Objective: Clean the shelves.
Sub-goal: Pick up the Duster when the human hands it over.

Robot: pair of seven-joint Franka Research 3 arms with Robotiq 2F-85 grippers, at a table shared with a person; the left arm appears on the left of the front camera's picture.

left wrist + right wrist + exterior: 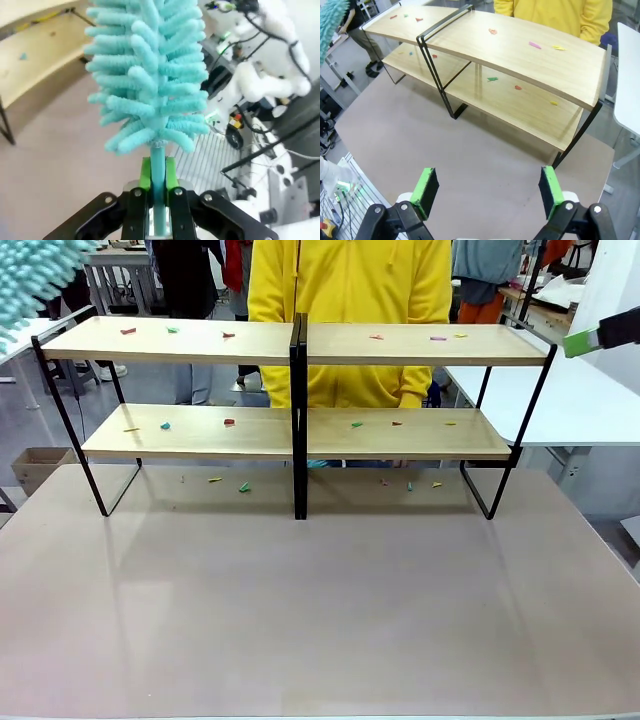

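Near the shelves (200, 340), left end effector (158, 172) clamps a teal duster (150, 75); right end effector (487, 192) gapes wide.

So the shelves (298, 390) sit along the table's (320, 620) far edge, reaching nearly side to side. Scraps (229, 422) lie scattered on both tiers and on the table underneath. A person (350, 280) stands just behind the middle, and a duster (35, 275) hangs above the far-left corner.

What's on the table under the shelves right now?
A few small coloured scraps lie on the table beneath the shelves, on both halves. The lower boards cover the table farther back, so more may lie there.
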